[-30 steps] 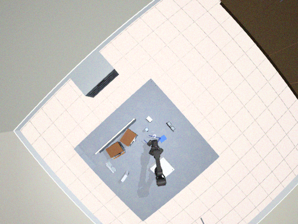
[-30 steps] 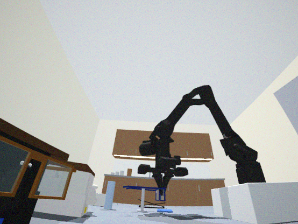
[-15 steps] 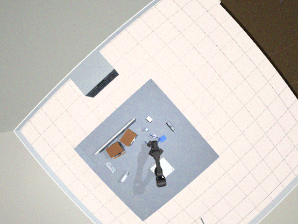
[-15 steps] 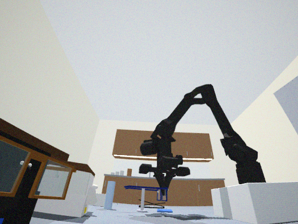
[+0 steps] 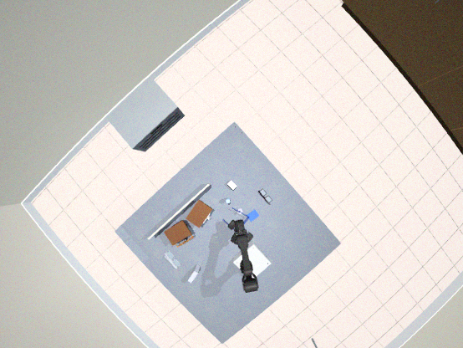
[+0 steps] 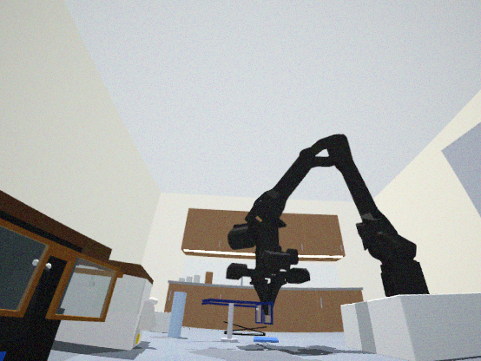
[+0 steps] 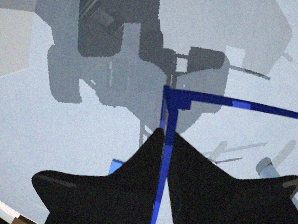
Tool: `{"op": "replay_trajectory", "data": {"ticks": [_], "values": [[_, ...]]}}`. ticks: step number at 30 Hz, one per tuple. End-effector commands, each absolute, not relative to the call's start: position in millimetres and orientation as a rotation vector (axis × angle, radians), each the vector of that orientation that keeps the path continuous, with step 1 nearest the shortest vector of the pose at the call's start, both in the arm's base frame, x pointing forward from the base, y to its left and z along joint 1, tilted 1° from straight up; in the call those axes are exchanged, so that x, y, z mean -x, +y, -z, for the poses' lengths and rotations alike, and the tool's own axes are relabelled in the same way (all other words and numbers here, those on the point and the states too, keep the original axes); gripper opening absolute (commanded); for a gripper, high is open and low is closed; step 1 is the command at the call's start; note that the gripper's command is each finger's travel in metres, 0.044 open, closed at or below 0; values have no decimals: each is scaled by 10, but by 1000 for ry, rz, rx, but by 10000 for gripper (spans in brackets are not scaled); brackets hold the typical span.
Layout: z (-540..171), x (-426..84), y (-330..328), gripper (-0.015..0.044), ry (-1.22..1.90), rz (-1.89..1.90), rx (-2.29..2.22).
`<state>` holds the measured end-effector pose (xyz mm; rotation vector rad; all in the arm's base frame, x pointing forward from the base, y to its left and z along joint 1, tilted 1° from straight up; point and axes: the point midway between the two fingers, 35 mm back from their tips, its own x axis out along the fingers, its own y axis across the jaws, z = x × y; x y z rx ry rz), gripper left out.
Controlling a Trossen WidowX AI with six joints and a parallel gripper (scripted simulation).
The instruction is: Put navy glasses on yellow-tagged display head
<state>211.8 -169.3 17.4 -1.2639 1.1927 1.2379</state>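
The navy glasses (image 5: 236, 209) (image 6: 232, 302) (image 7: 206, 99) hang above the table with their temples spread open. My gripper (image 6: 266, 309) (image 7: 162, 133) is shut on their front frame; in the top view the arm hides its fingertips. In the exterior view the lens rims hang low at the fingertips and the temples extend left, roughly level. A pale head-like form (image 6: 148, 313) stands behind a white-sided cabinet at the left, mostly hidden, with a small yellow patch (image 6: 138, 338) low by it. The faces of the display heads cannot be made out.
A white post (image 6: 230, 321) stands below the temples; contact is unclear. A light blue cylinder (image 5: 227, 201) (image 6: 177, 314), blue square (image 5: 252, 215) (image 6: 266, 339) and black glasses (image 5: 265, 197) are nearby. Two brown-topped cabinets (image 5: 178, 232) (image 5: 200, 213) stand before a long upright panel (image 5: 180, 212).
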Motion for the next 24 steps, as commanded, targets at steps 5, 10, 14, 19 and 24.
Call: {"op": "replay_trajectory", "data": {"ticks": [5, 10, 14, 19, 24], "values": [[-173, -2086, -1624, 0, 1198, -1238, 1264], [-172, -2077, -1591, 0, 1198, -1238, 1263], [-171, -2073, -1564, 0, 1198, -1238, 1263], [-172, -2073, -1572, 0, 1198, -1238, 1263], [-172, -2074, -1584, 0, 1198, -1238, 1263]]}}
